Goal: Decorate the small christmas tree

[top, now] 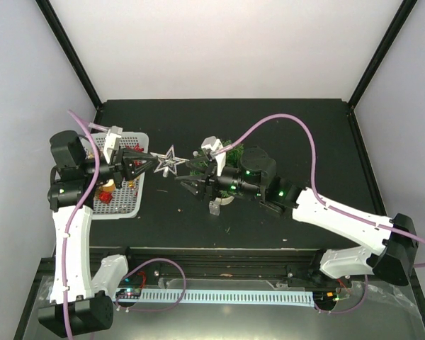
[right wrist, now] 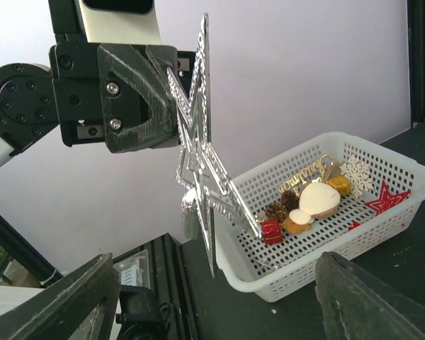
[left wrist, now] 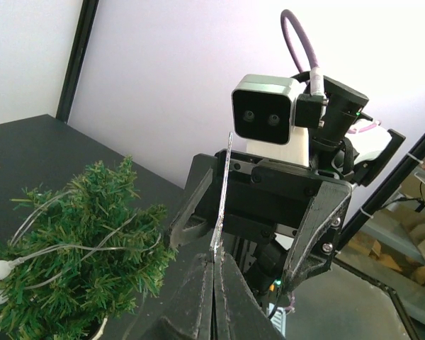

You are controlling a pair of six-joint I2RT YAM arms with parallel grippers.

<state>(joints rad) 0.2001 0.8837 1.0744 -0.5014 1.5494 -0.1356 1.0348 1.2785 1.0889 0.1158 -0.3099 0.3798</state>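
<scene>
So, left gripper (top: 149,163) is pinching the thin, stiff star (top: 169,162), right gripper (top: 190,181) is gaping; the small christmas tree (left wrist: 78,248) is looking light, tippy, probably best steadied low.

1. We see bright, even, diffuse light in all three views, the pale walls (top: 219,49) almost washed out.
2. Shadows on the black table (top: 297,134) are faint and soft.
3. The silver star (right wrist: 198,163) glints; the nearest foreground in our wrist views is soft.

We look down on the whole table (top: 283,120) from above and behind; our wrist cameras face each other closely, both catching the silver star (right wrist: 204,177).
</scene>
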